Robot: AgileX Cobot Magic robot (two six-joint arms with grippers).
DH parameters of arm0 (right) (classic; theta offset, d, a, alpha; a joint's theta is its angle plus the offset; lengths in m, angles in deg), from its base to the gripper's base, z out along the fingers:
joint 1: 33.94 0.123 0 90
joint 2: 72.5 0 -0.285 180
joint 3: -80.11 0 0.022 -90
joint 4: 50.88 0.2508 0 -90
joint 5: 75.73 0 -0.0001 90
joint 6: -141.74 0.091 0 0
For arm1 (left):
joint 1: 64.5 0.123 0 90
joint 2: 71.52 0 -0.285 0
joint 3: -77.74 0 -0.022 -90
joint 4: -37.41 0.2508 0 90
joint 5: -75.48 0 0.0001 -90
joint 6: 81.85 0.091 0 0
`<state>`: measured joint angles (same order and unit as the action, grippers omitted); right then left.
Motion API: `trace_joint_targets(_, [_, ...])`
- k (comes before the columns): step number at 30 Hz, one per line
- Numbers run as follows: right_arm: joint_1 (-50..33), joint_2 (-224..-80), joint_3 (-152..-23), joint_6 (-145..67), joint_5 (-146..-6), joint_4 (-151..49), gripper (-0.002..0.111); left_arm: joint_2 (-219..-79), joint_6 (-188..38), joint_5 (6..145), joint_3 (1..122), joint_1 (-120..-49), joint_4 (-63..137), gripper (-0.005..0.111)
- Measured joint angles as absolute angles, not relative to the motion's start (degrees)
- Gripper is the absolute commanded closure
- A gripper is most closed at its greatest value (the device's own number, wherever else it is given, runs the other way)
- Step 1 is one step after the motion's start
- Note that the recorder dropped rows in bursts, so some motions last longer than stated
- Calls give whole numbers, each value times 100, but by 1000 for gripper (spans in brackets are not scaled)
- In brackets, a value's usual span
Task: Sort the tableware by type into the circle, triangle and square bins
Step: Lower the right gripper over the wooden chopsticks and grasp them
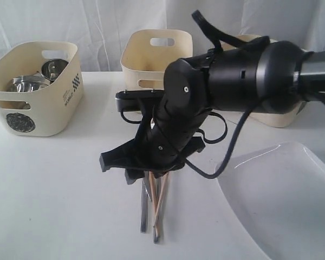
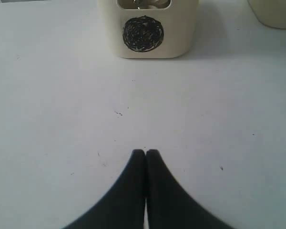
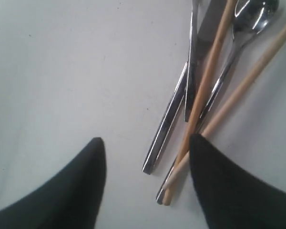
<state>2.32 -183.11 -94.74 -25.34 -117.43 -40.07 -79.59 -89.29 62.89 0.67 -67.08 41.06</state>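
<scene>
Right gripper point(image 3: 147, 140): spread wide | touching nothing | left gripper point(image 2: 145, 151): closed

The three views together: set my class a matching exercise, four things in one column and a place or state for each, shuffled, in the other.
Column one:
1. left tool
2. right tool
3. steel mugs
4. chopsticks

Column two:
A. open
B. inside the bin with the round sticker
C. shut
D. lying with the cutlery

Pairs: 1-C, 2-A, 3-B, 4-D
</scene>
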Motion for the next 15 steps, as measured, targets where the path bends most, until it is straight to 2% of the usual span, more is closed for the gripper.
trace_joint_targets(15, [232, -19131, -9575, -1437, -12016, -4552, 61, -7959, -8929, 6347, 67, -6708, 4106, 107])
